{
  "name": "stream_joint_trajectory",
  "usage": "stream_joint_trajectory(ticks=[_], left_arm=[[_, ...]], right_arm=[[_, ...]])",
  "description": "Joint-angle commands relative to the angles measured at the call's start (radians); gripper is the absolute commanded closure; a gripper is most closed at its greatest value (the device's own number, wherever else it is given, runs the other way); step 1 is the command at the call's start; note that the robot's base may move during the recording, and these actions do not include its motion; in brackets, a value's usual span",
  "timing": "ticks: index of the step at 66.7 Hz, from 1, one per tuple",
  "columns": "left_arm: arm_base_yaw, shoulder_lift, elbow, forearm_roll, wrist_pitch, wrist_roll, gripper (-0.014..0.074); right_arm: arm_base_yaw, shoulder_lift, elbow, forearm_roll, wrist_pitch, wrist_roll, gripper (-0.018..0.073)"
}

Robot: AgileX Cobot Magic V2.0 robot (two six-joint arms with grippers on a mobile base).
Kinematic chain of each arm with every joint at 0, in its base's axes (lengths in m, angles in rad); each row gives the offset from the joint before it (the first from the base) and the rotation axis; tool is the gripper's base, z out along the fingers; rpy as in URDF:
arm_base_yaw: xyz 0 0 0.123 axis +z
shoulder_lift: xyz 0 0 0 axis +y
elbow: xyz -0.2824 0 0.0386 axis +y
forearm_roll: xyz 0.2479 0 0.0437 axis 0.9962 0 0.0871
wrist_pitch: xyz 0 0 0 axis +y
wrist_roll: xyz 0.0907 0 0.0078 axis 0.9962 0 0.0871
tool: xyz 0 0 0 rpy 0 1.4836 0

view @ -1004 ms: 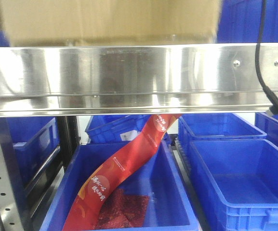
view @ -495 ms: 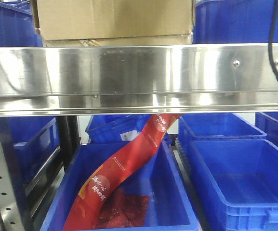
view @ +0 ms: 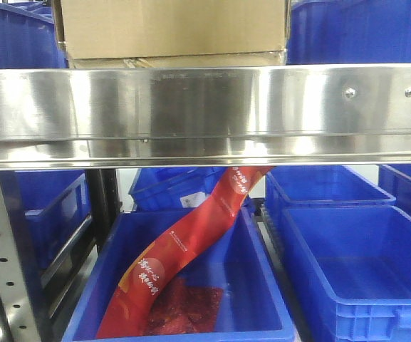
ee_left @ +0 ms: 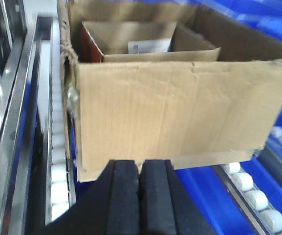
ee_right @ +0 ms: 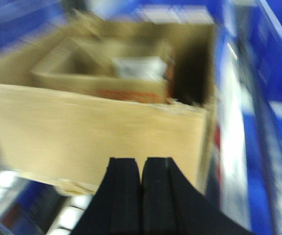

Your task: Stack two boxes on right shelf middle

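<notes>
In the front view a large tan box point(view: 169, 28) stands on the steel shelf point(view: 205, 107), with a thin tan cardboard layer point(view: 191, 62) showing under it. From the left wrist, the large box point(ee_left: 180, 112) is open-topped and a smaller cardboard box point(ee_left: 136, 36) sits inside it. My left gripper point(ee_left: 141, 164) is shut and empty, just in front of the box's lower edge. The right wrist view is blurred: the large box point(ee_right: 82, 132) and the inner box point(ee_right: 101, 73) lie ahead of my right gripper point(ee_right: 141, 161), which is shut and empty near the box's right corner.
White rollers point(ee_left: 58, 161) run along the left of the box, and more rollers point(ee_left: 258, 196) at its right. Below the shelf are blue bins point(view: 347, 313), one point(view: 109, 263) holding a long red package point(view: 191, 242). A grey perforated upright point(view: 6, 256) stands at the left.
The box was blurred and spread wide across the top, then came to rest at centre-left. The black cable at the right edge has left the front view.
</notes>
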Motion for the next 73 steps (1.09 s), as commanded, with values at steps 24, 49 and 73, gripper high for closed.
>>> stream_joint_trajectory(ticks=[24, 49, 73], left_arm=[[-0.004, -0.517, 0.583, -0.010, -0.328, 0.006, 0.0687], [-0.004, -0.833, 0.697, -0.010, -0.321, 0.006, 0.0687], [-0.004, -0.872, 0.697, -0.010, -0.333, 0.006, 0.0687]], right_arm=[[-0.002, -0.482, 0.675, -0.056, -0.427, -0.009, 0.0725], [-0.002, -0.764, 0.853, -0.056, -0.502, -0.009, 0.0725], [-0.008, -0.786, 0.853, -0.056, -0.535, -0.009, 0.0725]])
